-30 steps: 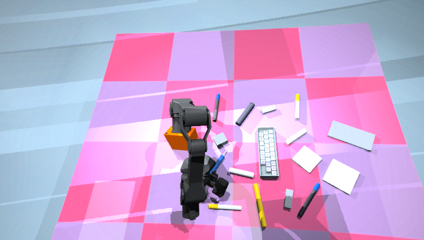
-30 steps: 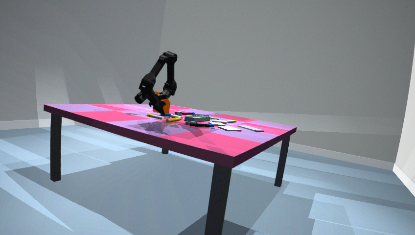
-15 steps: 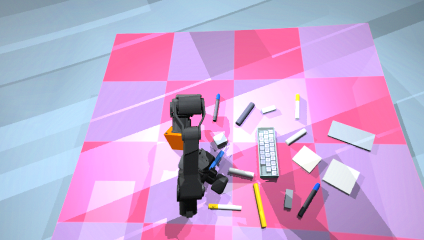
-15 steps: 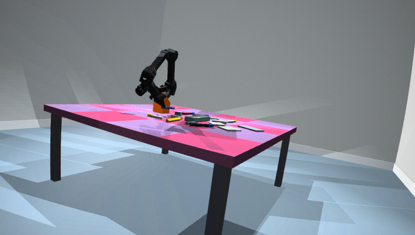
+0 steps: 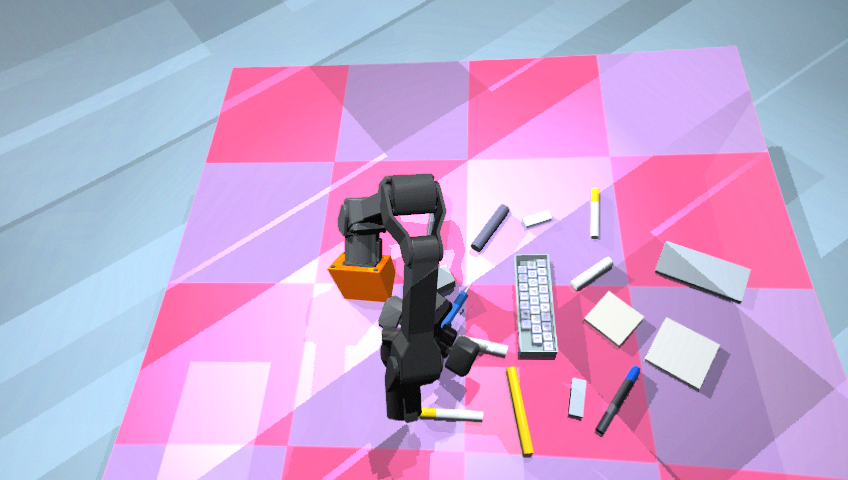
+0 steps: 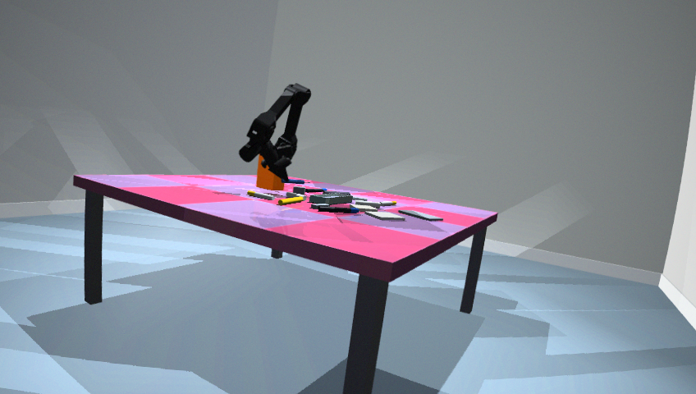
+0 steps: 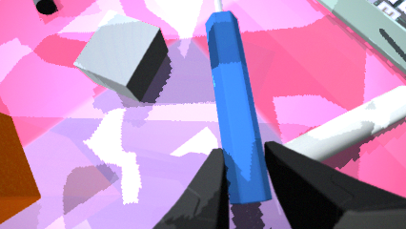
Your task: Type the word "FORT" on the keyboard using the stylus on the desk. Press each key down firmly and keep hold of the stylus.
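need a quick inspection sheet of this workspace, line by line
surface: pink and purple checked table, dark legs in the exterior view
job's things: blue stylus clamped near its rear end, tip pointing away from the claw; keyboard lies to its right, untouched
clutter: markers, yellow stick, grey cylinder, white cylinder, grey cube, flat white and grey pads
claw: claw shut on the stylus
cables: nothing seen
surroundings: grey walls, pale blue floor, orange arm base
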Motion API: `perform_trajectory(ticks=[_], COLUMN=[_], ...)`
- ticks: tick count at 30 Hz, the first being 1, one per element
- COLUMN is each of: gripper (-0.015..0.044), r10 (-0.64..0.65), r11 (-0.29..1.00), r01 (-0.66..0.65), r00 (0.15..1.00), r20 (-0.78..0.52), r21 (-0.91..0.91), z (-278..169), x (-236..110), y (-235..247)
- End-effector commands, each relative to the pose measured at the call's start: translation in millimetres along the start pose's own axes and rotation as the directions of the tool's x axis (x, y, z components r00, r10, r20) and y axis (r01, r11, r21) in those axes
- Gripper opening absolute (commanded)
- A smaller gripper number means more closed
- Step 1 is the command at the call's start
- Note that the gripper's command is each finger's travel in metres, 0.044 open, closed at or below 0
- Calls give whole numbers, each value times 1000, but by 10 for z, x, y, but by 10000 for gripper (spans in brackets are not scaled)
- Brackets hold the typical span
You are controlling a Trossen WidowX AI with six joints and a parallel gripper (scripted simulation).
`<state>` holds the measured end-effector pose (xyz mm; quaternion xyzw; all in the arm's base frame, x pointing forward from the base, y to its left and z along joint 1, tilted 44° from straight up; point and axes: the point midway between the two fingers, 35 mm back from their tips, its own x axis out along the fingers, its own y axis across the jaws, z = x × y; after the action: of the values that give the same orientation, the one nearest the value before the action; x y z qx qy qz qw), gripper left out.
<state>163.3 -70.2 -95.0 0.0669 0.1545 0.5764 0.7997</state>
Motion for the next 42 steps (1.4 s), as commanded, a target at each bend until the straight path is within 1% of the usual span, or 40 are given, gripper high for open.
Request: perform_trajectory(ticks=[1, 33, 42], gripper=[0, 0, 0], r10=[-4, -3, -3], r11=[1000, 1000, 1000], r01=[4, 3, 3], r00=[1000, 1000, 1000], r20=[4, 6, 6], r21=[6, 5, 5], z=[42, -259, -266], x=[19, 394, 402], y=[-10, -9, -8])
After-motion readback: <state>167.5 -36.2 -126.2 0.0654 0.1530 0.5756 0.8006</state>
